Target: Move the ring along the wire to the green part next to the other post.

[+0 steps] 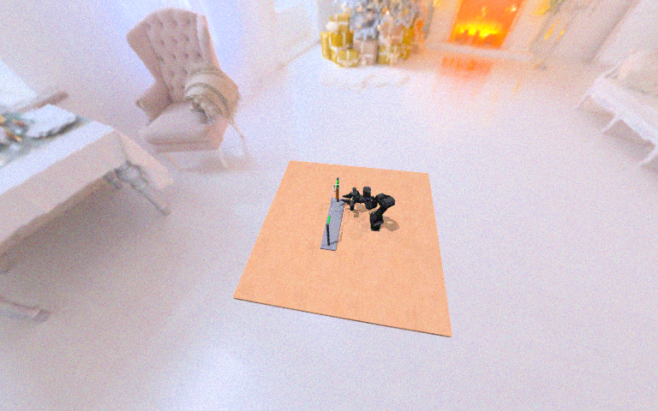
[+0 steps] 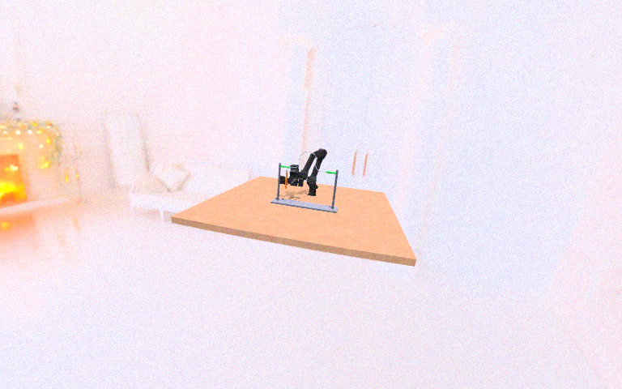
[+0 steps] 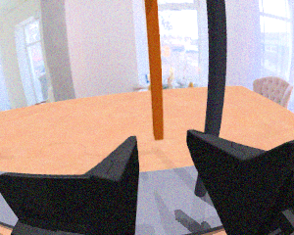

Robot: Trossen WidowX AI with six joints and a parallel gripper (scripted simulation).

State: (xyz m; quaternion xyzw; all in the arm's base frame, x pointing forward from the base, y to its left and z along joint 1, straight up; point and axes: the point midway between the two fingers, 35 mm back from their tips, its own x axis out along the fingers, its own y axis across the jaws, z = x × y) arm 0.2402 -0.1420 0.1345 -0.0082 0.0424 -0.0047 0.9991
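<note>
The desk [image 1: 353, 285] [image 2: 304, 226] [image 3: 54, 122] carries a grey base plate [image 1: 326, 244] [image 2: 304, 205] [image 3: 152, 181] with two upright posts. Beside it stands the black arm [image 1: 385, 199] [image 2: 318, 161]. Its fingers are parted, empty — released. The orange handle [image 1: 337, 194] [image 2: 286, 179] [image 3: 156, 73] hangs near one post [image 1: 337, 183] [image 2: 279, 183] [image 3: 216, 69] — just beyond the fingertips.

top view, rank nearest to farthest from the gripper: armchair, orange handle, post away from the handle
1. orange handle, just picture-left
2. post away from the handle, lower left
3. armchair, far upper left
</note>
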